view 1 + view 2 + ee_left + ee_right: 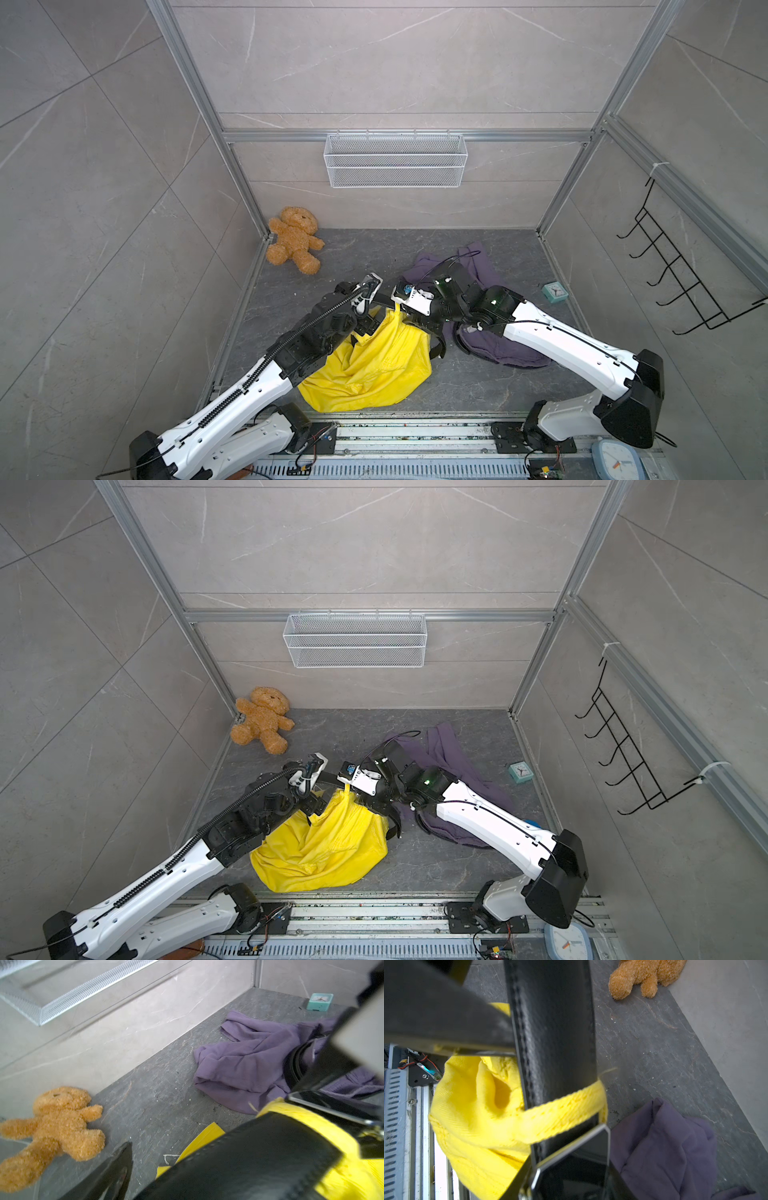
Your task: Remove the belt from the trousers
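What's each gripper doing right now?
Left gripper: open, not clamped on the belt.
Right gripper: closed on the belt.

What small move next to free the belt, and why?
Probably draw the right gripper back toward its side: it seems to grip the black belt near the buckle, a belt loop of the yellow trousers rings that belt, and the left gripper stands open.

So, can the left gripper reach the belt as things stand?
Probably yes: the left gripper is open right beside the belt, which the right gripper holds up; nothing visible lies between.
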`<state>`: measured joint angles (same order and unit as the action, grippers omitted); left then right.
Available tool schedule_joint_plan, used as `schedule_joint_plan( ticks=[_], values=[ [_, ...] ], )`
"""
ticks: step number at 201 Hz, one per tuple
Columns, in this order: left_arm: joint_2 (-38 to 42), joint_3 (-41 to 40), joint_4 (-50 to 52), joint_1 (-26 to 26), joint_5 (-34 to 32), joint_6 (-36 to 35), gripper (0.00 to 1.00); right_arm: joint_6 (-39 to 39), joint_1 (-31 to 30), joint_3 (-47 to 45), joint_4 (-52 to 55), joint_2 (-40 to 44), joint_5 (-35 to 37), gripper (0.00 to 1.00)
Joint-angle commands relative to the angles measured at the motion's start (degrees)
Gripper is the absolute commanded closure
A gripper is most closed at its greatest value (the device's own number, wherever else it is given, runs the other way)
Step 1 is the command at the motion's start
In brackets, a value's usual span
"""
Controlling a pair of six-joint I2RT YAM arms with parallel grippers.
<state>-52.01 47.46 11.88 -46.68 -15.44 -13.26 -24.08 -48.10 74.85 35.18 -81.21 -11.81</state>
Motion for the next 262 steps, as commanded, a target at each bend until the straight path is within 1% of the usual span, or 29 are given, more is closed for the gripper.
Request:
schedule_joint_plan(
  ticks=[1,12,26,51,73,100,104,114,120,136,146,169,188,222,262],
  values=[
    [-0.26,1.13,-3.28,-3.12,-2.51,-7.36,0.26,0.27,-0.18,3.73,1.5,0.15,-0.44,0.78],
    [0.51,0.19,-4.35,-4.31,-3.23,-8.25,0.32,0.62,-0.03,5.05,3.02,-0.77,-0.87,0.78],
    [1.57,-0.81,-5.65,-4.82,-3.76,-8.7,0.32,0.46,0.16,7.12,6.02,-2.29,-1.99,0.78],
    [2.66,-1.91,-6.9,-5.43,-3.37,-10.83,0.33,0.61,0.52,8.02,7.09,-2.8,-4.28,0.78],
    [2.09,-2.21,-6.1,-5.62,-3.32,-13.31,0.58,0.44,1.12,9.92,8.86,-3.59,-5.15,0.78],
    [2.99,-3.24,-6.91,-5.62,-1.49,-13.25,0.79,0.61,2.04,11.16,10.47,-4.65,-6.41,0.77],
    [3.08,-3.21,-6.81,-5.63,-1.21,-13.02,0.83,0.6,2.11,10.88,10.52,-4.74,-6.66,0.76],
    [3.22,-3.08,-6.53,-5.66,-0.69,-12.47,1.0,0.48,2.26,10.31,10.0,-4.54,-7.6,0.73],
    [3.2,-3.0,-6.34,-5.69,-0.56,-12.13,1.0,0.37,2.43,9.35,9.03,-4.07,-8.44,0.7],
    [3.73,-2.65,-5.17,-5.62,0.81,-10.7,1.0,-0.13,2.48,6.19,5.18,-2.19,-9.67,0.55],
    [4.06,-2.38,-4.61,-5.63,1.27,-9.27,1.0,0.11,2.32,4.1,2.31,-1.0,-10.08,0.44],
    [6.1,-2.91,-5.04,-5.63,1.56,-5.77,1.0,0.91,2.24,0.81,-3.68,0.69,-12.08,0.34],
    [7.46,-3.58,-5.74,-5.64,1.55,-3.47,1.0,1.93,2.05,-0.24,-6.99,0.32,-13.15,0.31],
    [8.52,-3.96,-5.53,-5.62,0.85,-2.26,1.0,2.75,1.64,-1.78,-10.33,-0.61,-14.26,0.31],
    [9.1,-4.61,-6.28,-5.55,-0.7,-1.01,1.0,7.34,1.21,-5.09,-17.79,-0.64,-15.99,0.31]
  ],
)
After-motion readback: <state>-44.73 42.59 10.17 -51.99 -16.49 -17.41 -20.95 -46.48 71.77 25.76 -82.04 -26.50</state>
